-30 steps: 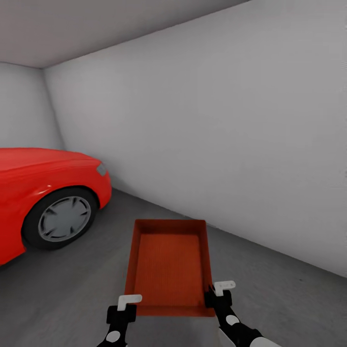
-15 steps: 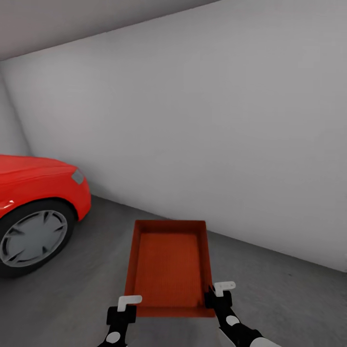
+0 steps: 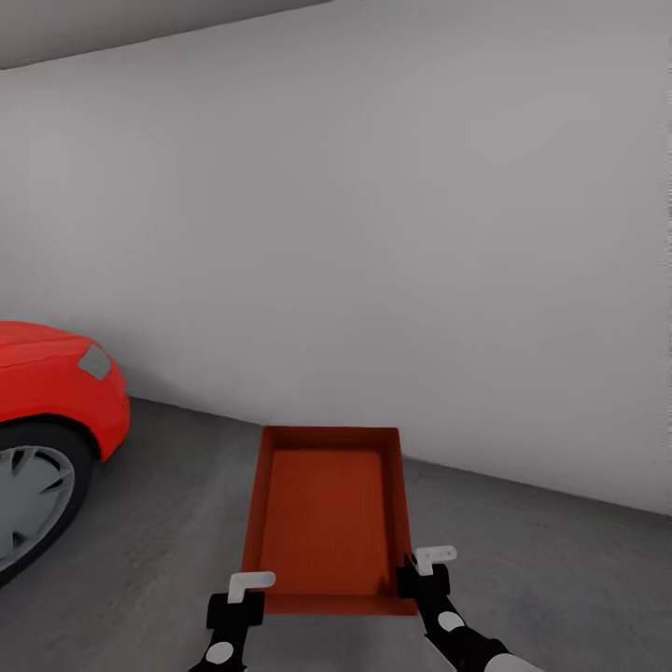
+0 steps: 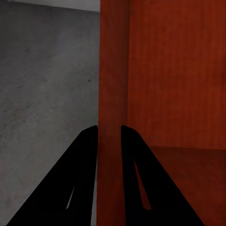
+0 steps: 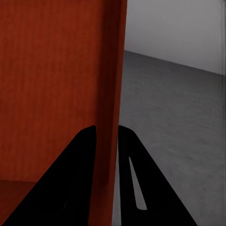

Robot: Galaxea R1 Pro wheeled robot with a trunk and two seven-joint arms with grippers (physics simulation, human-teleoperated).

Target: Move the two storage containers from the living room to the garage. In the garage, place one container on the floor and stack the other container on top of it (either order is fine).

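I carry one orange-red storage container (image 3: 327,513) in front of me over the dark grey garage floor (image 3: 168,523). My left gripper (image 3: 245,597) is shut on its near left wall and my right gripper (image 3: 422,571) is shut on its near right wall. In the left wrist view the black fingers (image 4: 82,155) pinch the thin red wall of the container (image 4: 165,70). The right wrist view has its fingers (image 5: 82,155) clamped on the container wall (image 5: 56,70) the same way. The container is empty. The second container is out of view.
A red car (image 3: 47,392) with a grey wheel (image 3: 28,504) stands at the left. A bare white-grey wall (image 3: 373,233) closes the room straight ahead, meeting the floor just beyond the container. Open floor (image 3: 560,569) lies to the right.
The view has swung to the right: the car has slid toward the left edge and the wall now faces me. The container and both grippers keep their hold unchanged.
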